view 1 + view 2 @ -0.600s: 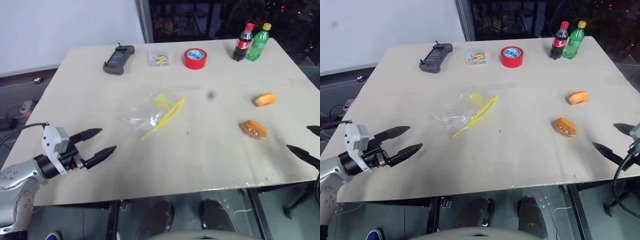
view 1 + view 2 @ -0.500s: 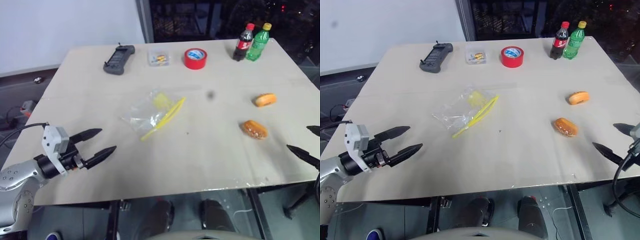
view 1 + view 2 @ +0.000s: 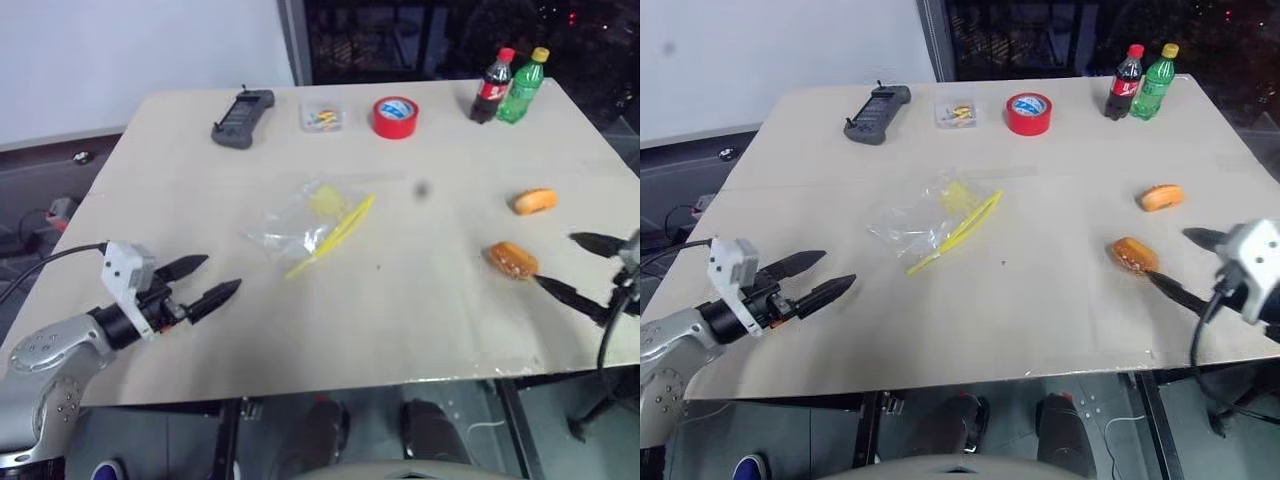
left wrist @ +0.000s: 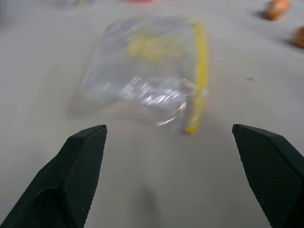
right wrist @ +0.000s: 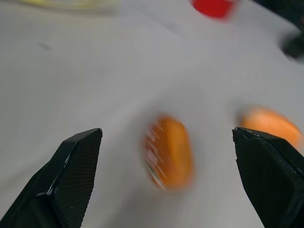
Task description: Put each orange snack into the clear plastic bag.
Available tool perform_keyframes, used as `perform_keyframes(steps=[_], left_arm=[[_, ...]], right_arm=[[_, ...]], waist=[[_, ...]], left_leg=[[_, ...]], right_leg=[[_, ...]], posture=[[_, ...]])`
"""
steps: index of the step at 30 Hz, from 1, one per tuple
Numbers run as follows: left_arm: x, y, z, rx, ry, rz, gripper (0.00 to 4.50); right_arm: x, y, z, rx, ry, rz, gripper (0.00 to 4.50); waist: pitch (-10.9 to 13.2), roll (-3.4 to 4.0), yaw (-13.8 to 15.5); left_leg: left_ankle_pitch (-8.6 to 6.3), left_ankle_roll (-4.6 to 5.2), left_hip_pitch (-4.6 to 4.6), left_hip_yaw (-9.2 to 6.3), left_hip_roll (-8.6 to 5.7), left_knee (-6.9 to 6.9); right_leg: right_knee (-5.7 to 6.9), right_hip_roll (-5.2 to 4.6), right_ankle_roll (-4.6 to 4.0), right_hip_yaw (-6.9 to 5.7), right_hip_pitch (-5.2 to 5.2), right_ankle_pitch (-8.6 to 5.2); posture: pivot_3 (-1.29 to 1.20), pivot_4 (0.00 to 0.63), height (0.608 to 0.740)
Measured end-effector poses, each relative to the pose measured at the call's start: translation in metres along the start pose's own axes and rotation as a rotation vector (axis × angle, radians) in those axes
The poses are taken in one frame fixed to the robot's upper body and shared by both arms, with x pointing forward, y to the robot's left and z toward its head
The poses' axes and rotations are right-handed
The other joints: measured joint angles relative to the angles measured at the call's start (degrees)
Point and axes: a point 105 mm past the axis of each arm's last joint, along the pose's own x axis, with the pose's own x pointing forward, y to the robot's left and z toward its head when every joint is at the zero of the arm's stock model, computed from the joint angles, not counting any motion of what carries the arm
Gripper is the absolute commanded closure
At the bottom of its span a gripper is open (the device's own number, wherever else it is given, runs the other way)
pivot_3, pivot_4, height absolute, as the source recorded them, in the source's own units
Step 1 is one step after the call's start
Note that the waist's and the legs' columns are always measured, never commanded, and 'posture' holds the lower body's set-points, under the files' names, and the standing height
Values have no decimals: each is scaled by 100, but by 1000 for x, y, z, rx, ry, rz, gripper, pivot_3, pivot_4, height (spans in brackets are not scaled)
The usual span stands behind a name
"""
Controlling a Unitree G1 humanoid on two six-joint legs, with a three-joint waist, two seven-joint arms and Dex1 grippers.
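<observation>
Left gripper [image 3: 212,280]: fingers spread wide, empty, hovering low over the near left part of the table [image 3: 420,320], pointing toward the middle. Clear plastic bag [image 3: 300,225]: lying flat ahead of the left gripper, apart from it, yellow zip strip [image 3: 335,236] on the side nearer the right arm; in the left wrist view it lies framed between the two black fingertips [image 4: 83,152]. Right gripper [image 3: 580,268]: fingers spread wide, empty, at the right edge of the table, aimed inward. Orange snacks, two: nearer snack [image 3: 511,260] just off the right gripper's lower fingertip, whether touching cannot be told; farther snack [image 3: 535,201] beyond the upper fingertip, a little apart. Both lie on the table, well apart from the bag. Far edge, well beyond both grippers: black handheld controller [image 3: 241,118], small clear box [image 3: 321,117], red tape roll [image 3: 394,116], dark cola bottle [image 3: 492,87], green bottle [image 3: 526,85] standing just beside it.
</observation>
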Motion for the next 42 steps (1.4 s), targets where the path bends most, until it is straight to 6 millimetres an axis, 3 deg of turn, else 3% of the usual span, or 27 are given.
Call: perform_keyframes(steps=[3, 9, 14, 18, 20, 27, 34, 37, 42], left_arm=[[14, -5, 4, -258, 9, -91, 0], [37, 5, -16, -568, 36, -69, 0], [55, 7, -21, -697, 33, -76, 0], [86, 6, -15, -794, -13, -118, 0], [105, 2, -9, -797, -13, -129, 0], [139, -7, 0, -821, -20, -146, 0], [163, -9, -7, -936, -20, -143, 3133], [165, -10, 3, -957, -43, -164, 4458], [157, -15, 10, -1100, -59, -227, 4458]], right_arm=[[31, 29, 15, -10, -82, 126, 7], [52, 49, 26, -12, -136, 214, 7], [52, 57, 34, -32, -159, 220, 7], [51, 62, 34, -28, -152, 215, 7], [50, 64, 32, -21, -144, 212, 7], [47, 66, 31, -18, -137, 187, 7], [46, 64, 31, -18, -137, 154, 0], [47, 64, 33, -16, -147, 143, 0], [54, 61, 35, -42, -152, 89, 0]], waist=[[3, 2, 2], [8, -7, 2], [3, -4, 20], [-11, -6, 91], [-13, -7, 137], [-25, -9, 172], [-26, -11, 156], [-33, -5, 163], [-34, -7, 131]], left_leg=[[0, -1, 0, -7, -2, 3], [12, -31, -4, -8, -5, 4], [10, -36, 1, -12, -5, 3], [10, -36, 4, -15, -11, 13], [10, -37, 3, -15, -12, 17], [11, -38, 4, -15, -15, 20], [11, -37, 0, -15, -16, 20], [11, -38, 4, -18, -17, 20], [11, -38, -1, -16, -16, 22]], right_leg=[[2, 5, 0, -8, -1, 0], [1, 21, 0, -4, -4, 1], [4, 2, -1, -5, -3, 1], [10, -1, 0, -9, 3, 2], [11, -1, 1, -9, 4, 2], [13, -2, 1, -9, 5, 2], [11, 0, 2, -9, 3, 2], [13, -2, 2, -10, 5, 2], [18, 1, 4, -7, 0, 1]], posture=[[0, 150, 740], [0, 150, 740], [0, 150, 740], [0, 150, 740], [0, 150, 740], [0, 150, 740], [0, 150, 740], [0, 150, 740], [0, 150, 740]])
